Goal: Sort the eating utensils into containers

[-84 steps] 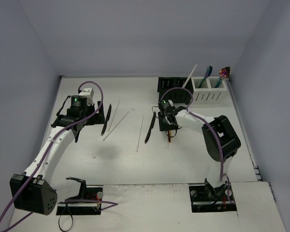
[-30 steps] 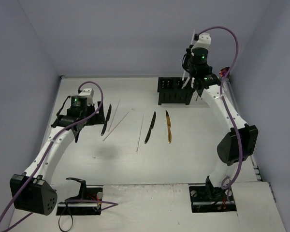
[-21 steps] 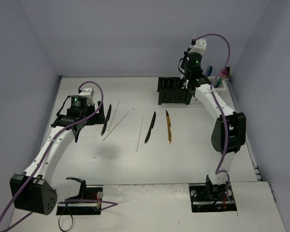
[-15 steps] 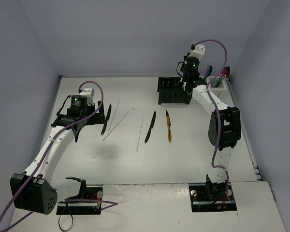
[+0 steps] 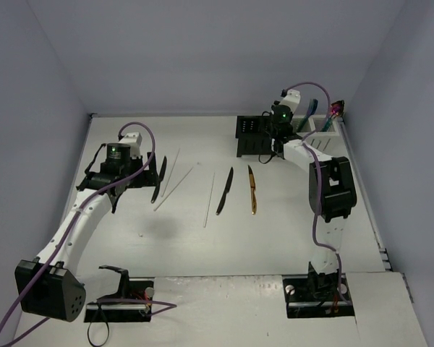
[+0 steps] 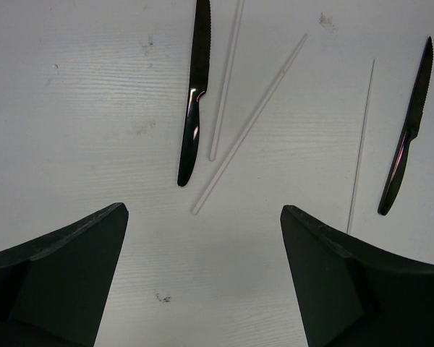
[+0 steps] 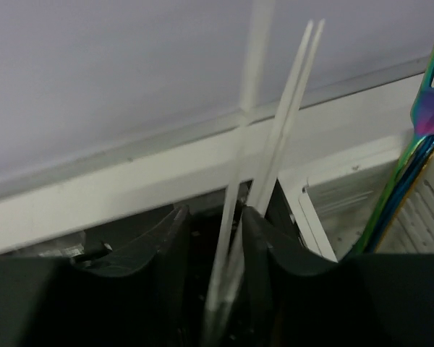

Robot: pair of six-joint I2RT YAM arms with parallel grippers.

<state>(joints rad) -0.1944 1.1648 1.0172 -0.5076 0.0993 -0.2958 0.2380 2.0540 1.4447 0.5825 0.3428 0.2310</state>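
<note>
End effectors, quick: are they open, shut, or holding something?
Left end effector: open, holding nothing.
Right end effector: thin white chopstick between its fingers; grip cannot be told.

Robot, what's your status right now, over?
Left gripper open, hovering over a black knife. Right gripper slightly open around a white chopstick at the black caddy. Nothing blocking.

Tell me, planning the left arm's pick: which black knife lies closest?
The black knife beside the left gripper; the second black knife lies by the gold knife.
</note>
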